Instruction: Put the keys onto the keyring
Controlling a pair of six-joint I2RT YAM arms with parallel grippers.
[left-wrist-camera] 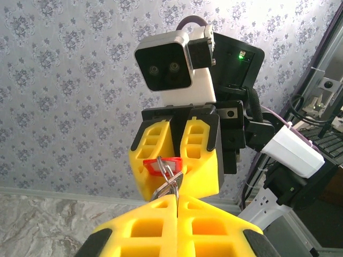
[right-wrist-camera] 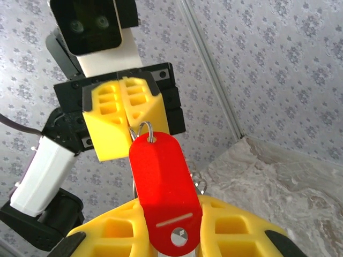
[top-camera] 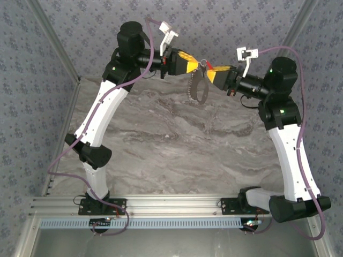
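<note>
Right claw (right-wrist-camera: pixel 171 214) sits nearest in its own wrist view, its yellow fingers closed flat on the lower half of the red key (right-wrist-camera: pixel 163 182), which stands up out of the grip; at the key's top a small wire ring (right-wrist-camera: pixel 144 130) passes through its hole; just beyond, the left claw (right-wrist-camera: pixel 128 120) faces it, fingers pressed together on that ring, so the two claws meet tip to tip with little but the ring between them; behind them is the patterned wall (right-wrist-camera: pixel 278 64); from above, the pair hangs over the far edge of the marble worktop (top-camera: pixel 161 128), and the keyring (top-camera: pixel 189 90), a thin dark loop, dangles below the meeting point; I judge the task about midway: key and ring are lifted and brought together, threading seems the step in hand, and letting go is left; whether the red key is already on the keyring I cannot tell, since the join between loop and small ring is too fine from above and covered by fingers and key in the wrist views; a glint of coiled wire beside the key is too blurred to name.
</note>
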